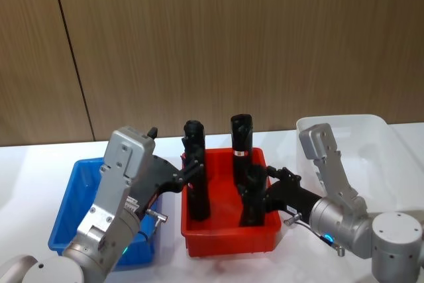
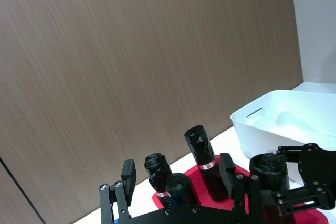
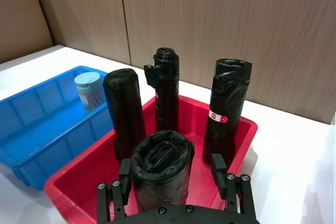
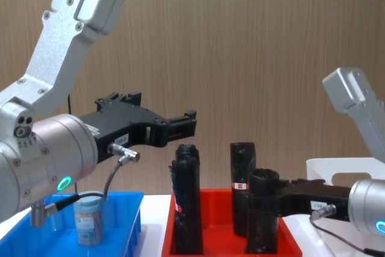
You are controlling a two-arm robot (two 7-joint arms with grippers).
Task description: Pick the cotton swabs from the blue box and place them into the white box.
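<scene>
one jar of cotton swabs [image 4: 89, 219] stands in the blue box [image 3: 37, 124], far from the white box [image 1: 371, 137] at right. the left gripper [image 4: 180, 126] hovers spread above the red tray [image 1: 228, 233]; the right gripper [image 3: 173, 174], jaws apart, straddles a black roll [image 3: 160, 169]. risk: closing on that roll, not the swabs.

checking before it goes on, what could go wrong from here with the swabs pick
The right gripper straddles a black roll in the red tray, not a task item; closing would likely grab the wrong thing. The left gripper hangs open high above the tray edge, while the cotton swab jar stands in the blue box; swinging over could knock the tall rolls.
</scene>
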